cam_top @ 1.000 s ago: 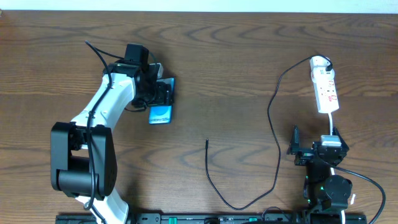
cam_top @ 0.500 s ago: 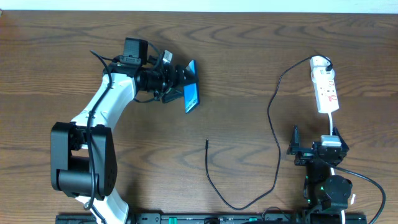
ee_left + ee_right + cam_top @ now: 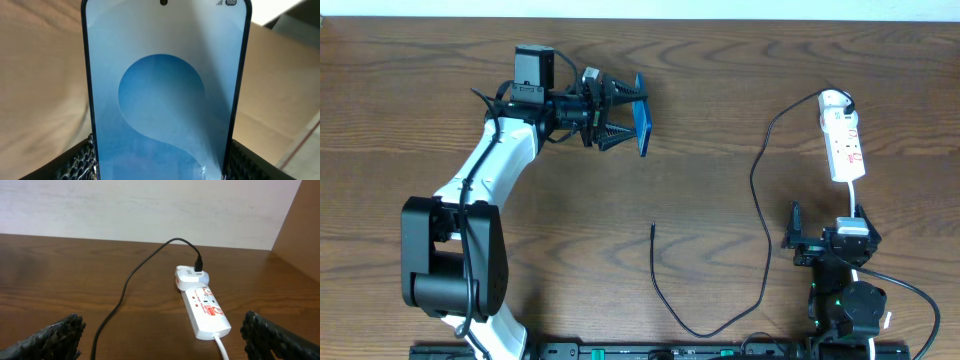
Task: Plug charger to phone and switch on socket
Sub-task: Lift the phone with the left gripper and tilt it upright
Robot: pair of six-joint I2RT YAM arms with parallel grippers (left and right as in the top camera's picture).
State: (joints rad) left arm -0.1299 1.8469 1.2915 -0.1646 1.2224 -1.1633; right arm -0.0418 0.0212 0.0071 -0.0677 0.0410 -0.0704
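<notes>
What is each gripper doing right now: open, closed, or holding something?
Left gripper: closed on the phone.
Right gripper: jaws wide open, holding nothing.

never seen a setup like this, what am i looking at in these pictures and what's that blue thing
It is two robot arms at a wooden table. The wide picture looks straight down from above; the other two come from cameras on each arm's wrist. The left tool, a two-finger pincer, grips a phone raised off the table; its light blue screen fills the left wrist picture. The right tool is open and empty, facing a white power strip. A black charger cable runs from the strip's far end across the table, its free tip lying loose.
</notes>
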